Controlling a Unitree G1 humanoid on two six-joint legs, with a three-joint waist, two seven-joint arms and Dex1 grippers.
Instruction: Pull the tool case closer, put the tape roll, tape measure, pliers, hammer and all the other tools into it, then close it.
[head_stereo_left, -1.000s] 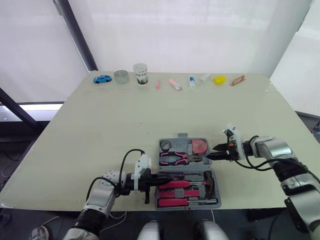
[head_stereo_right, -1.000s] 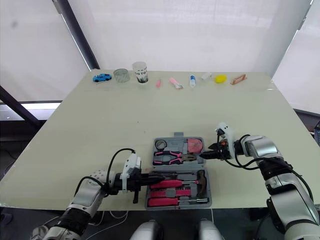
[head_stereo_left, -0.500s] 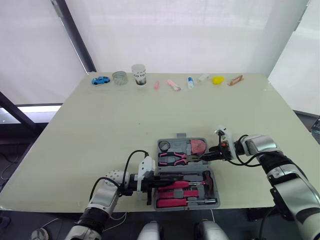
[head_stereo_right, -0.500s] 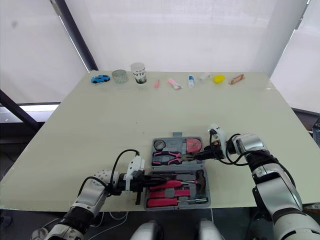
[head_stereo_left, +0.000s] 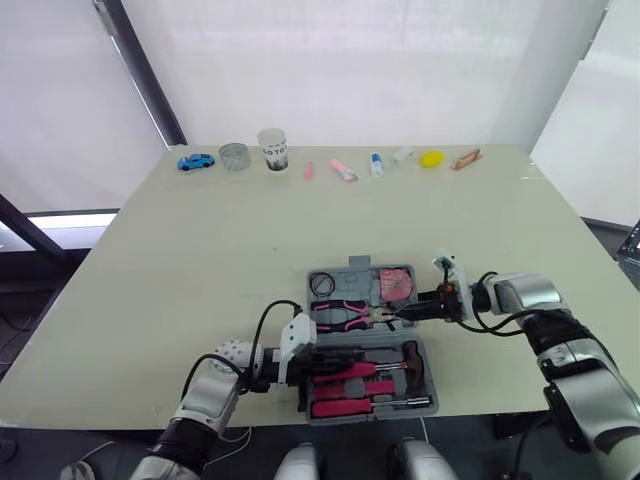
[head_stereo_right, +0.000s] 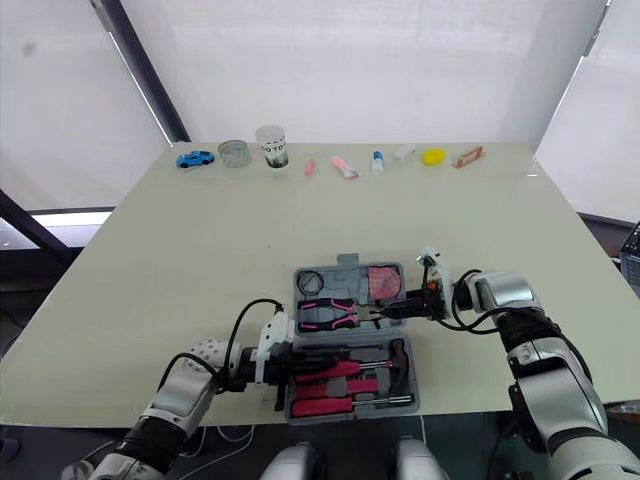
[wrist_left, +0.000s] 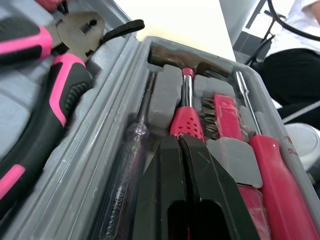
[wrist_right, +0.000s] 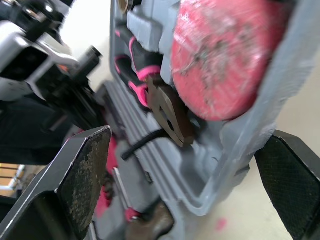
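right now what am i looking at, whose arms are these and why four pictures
These are a humanoid robot's arms, each with a black two-fingered gripper. The two wide pictures come from cameras on its head, looking down at a pale table; the close-ups come from its wrists. On it lies an open grey plastic tool case holding pink-handled pliers, a round pink tape measure and a red-gripped hammer. The left gripper, shut, points into the case's near half; the right gripper is open around its right edge. Nothing looks held. A blue toy car and white paper cup stand at the far edge.
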